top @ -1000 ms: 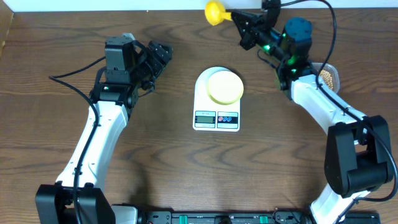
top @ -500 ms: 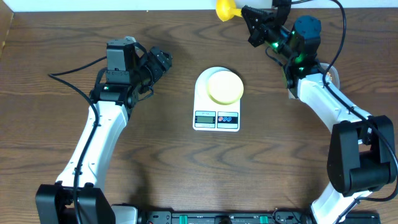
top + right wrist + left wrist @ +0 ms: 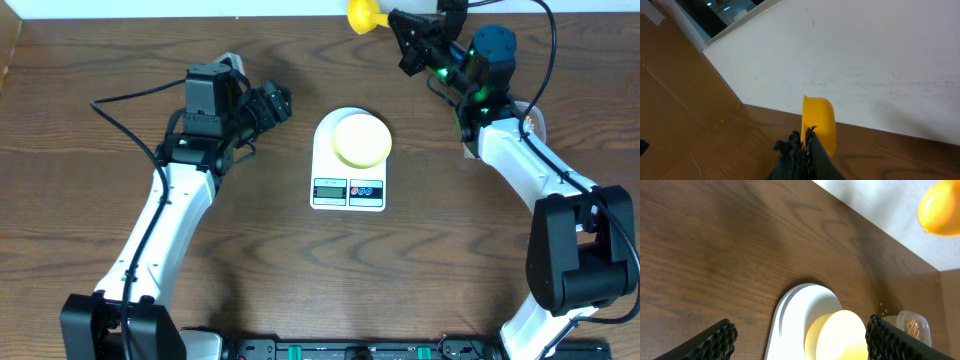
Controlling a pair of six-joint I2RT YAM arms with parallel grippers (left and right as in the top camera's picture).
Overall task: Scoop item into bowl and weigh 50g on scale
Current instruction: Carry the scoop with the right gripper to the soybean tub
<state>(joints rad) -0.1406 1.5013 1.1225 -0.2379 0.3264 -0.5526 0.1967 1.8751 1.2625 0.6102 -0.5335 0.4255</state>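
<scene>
The pale-yellow bowl (image 3: 361, 139) sits on the round platform of the white scale (image 3: 348, 185) at mid-table. My left gripper (image 3: 272, 105) hovers just left of the scale, open and holding nothing; in its wrist view its fingers (image 3: 722, 337) frame the bowl (image 3: 842, 337) and the scale (image 3: 790, 315). Raised at the table's far edge, my right gripper (image 3: 405, 38) is shut on the handle of a bright yellow scoop (image 3: 363, 15), whose cup (image 3: 820, 120) stands in front of the white wall. Tan beans (image 3: 911, 326) lie in a clear container.
The clear container (image 3: 537, 120) stands at the right, mostly hidden behind my right arm. A few stray beans (image 3: 883, 311) lie on the wood beside it. A white wall (image 3: 865, 60) runs along the table's far edge.
My left arm has shifted right, closer to the scale, with its jaws still open. The right gripper carried the scoop slightly right and farther back, then held still.
</scene>
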